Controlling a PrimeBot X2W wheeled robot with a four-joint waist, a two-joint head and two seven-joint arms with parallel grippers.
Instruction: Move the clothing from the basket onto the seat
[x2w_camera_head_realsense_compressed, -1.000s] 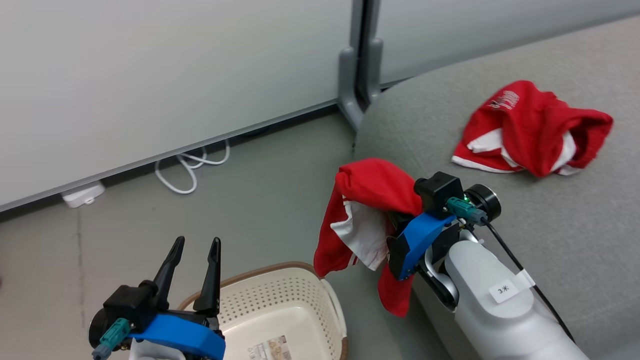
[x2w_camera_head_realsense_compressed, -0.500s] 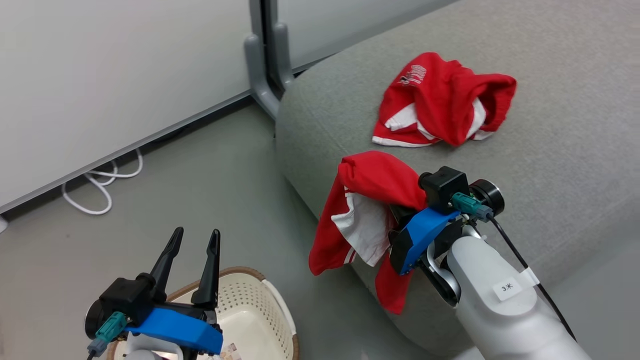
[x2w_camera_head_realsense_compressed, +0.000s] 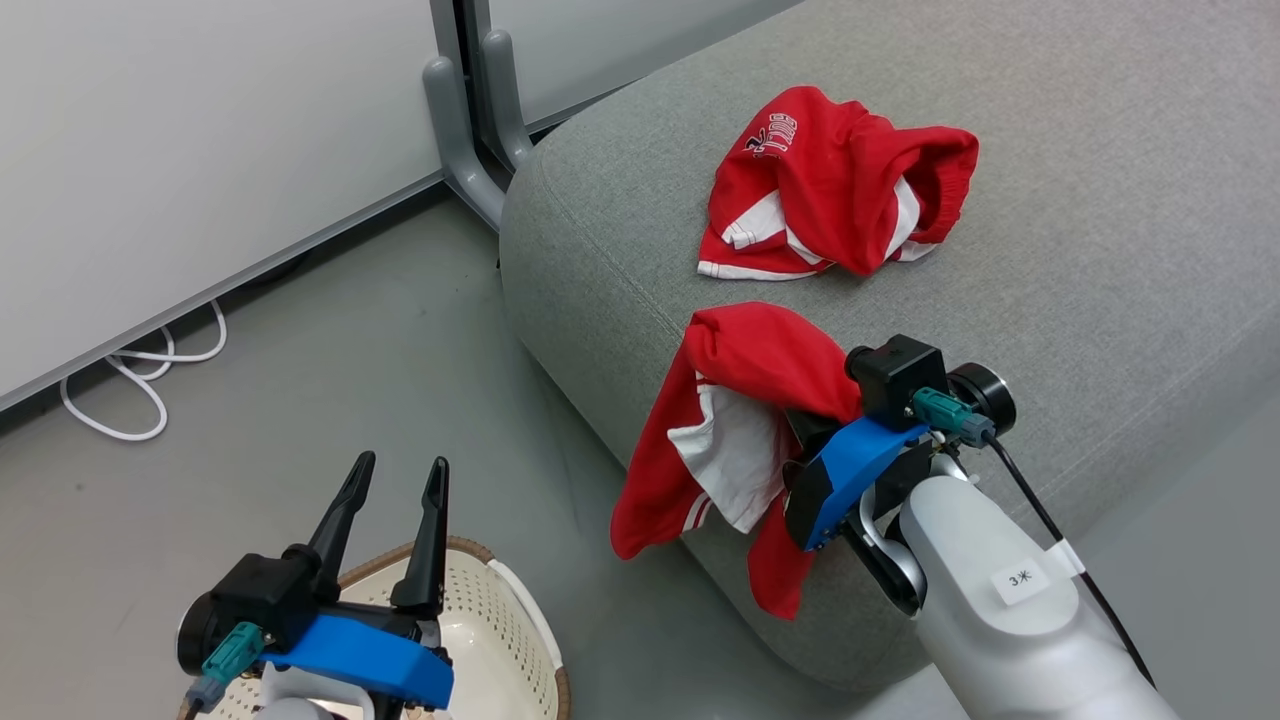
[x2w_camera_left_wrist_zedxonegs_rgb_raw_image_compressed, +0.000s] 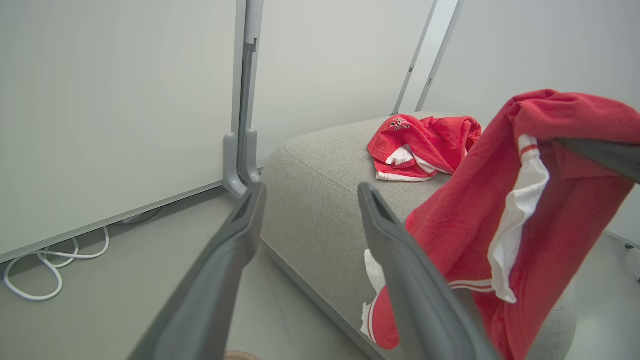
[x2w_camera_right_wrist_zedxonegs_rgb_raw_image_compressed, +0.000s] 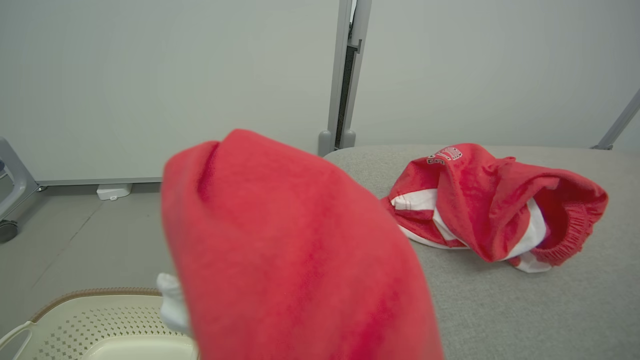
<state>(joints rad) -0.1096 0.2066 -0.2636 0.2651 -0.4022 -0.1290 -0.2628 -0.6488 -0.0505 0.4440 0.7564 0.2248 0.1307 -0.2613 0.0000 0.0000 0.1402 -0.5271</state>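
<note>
One red garment with white trim (x2w_camera_head_realsense_compressed: 745, 400) hangs bunched from my right gripper (x2w_camera_head_realsense_compressed: 790, 415), which is shut on it; the cloth covers the fingers. It dangles over the front corner of the grey sofa (x2w_camera_head_realsense_compressed: 1100, 200), its lower end below the seat edge. The held garment (x2w_camera_right_wrist_zedxonegs_rgb_raw_image_compressed: 300, 250) blocks much of the right wrist view. A second red garment (x2w_camera_head_realsense_compressed: 830, 190) lies crumpled on the seat, farther back. The cream basket (x2w_camera_head_realsense_compressed: 500, 640) stands on the floor at lower left. My left gripper (x2w_camera_head_realsense_compressed: 401, 462) is open above the basket with nothing between its fingers.
A grey partition post with its foot (x2w_camera_head_realsense_compressed: 465, 150) stands against the sofa's far corner, with white wall panels behind. A white cable (x2w_camera_head_realsense_compressed: 130, 390) loops on the grey floor along the wall. A white box (x2w_camera_right_wrist_zedxonegs_rgb_raw_image_compressed: 114, 191) sits at the wall's base.
The head camera has turned, so the whole picture slid left. Relative to the sofa, my right gripper and its garment have moved from beside the edge to over the seat's front corner.
</note>
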